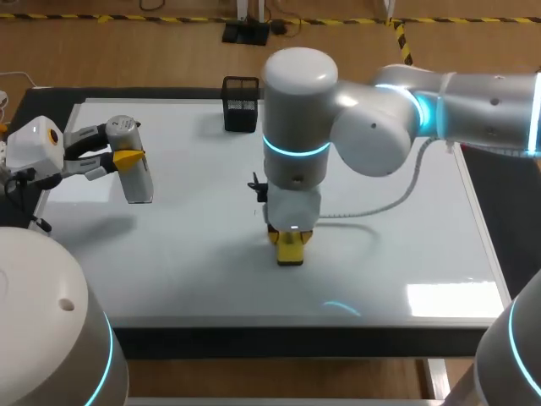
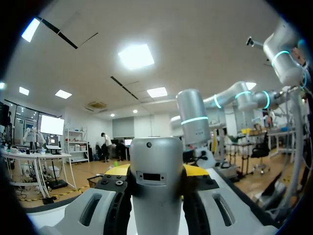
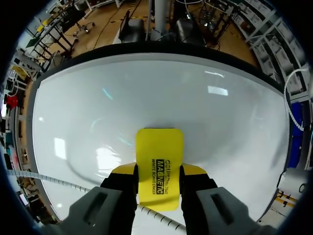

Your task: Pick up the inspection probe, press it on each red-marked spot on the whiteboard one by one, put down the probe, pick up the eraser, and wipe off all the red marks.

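The right end effector (image 3: 159, 170) grips the yellow eraser (image 3: 159, 147) by its long sides, flat on the middle of the whiteboard (image 3: 98, 98). The eraser looks light and stiff. The left end effector (image 2: 156, 171) holds the smooth, slippery-looking probe (image 2: 156, 205) over the board's left side.

Right gripper (image 3: 158, 170) is clamped on the yellow eraser (image 3: 160, 164), a finger pressing each long side. The eraser juts out ahead of the fingers, its far end over the whiteboard (image 3: 161, 88). A ribbed cable (image 3: 49, 179) runs beneath the gripper.
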